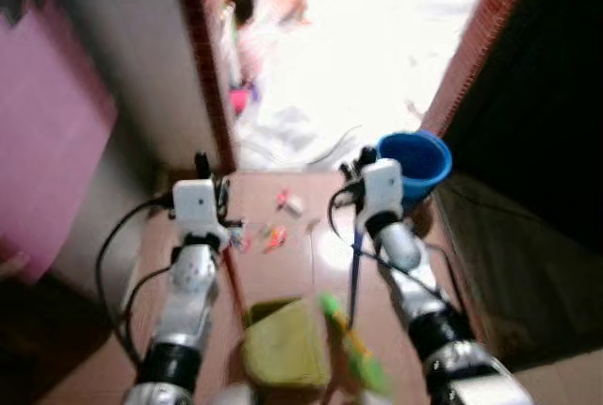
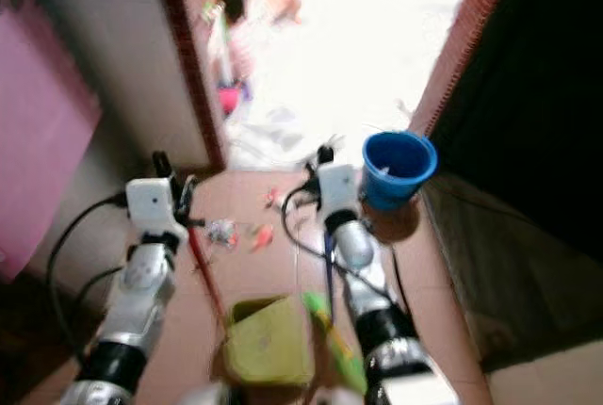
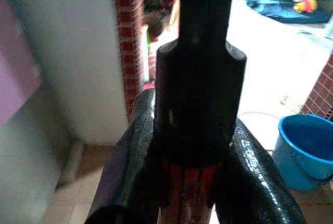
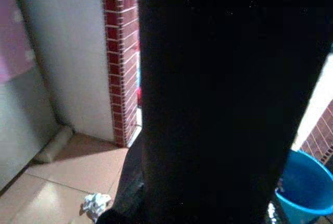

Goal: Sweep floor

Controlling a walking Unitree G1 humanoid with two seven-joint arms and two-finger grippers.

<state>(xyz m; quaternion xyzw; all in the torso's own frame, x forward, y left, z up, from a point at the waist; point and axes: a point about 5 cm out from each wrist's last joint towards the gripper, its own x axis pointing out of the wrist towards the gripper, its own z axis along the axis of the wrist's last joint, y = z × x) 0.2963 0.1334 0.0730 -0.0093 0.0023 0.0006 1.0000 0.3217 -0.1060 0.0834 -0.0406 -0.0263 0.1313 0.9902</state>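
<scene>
Your blue bucket (image 1: pixel 413 168) sits right of centre beside the brick doorway (image 1: pixel 209 66). The yellow dustpan (image 1: pixel 284 344) lies bottom centre. Your left gripper (image 3: pixel 192 182) is clamped on the red handle (image 3: pixel 183 190); the right gripper (image 1: pixel 363 162) is closed on the blue handle. Litter (image 1: pixel 279 221) dots mid-frame tiles.

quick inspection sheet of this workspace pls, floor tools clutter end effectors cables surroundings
surface: tiled floor, blurred
job's things: red handle in the left end effector; blue handle at the right end effector; yellow-green dustpan
clutter: small scraps ahead; crumpled white scrap
grippers: left shut on the red handle; right shut on the blue handle
cables: black cables along both arms
surroundings: blue bucket, brick doorway, person beyond
</scene>
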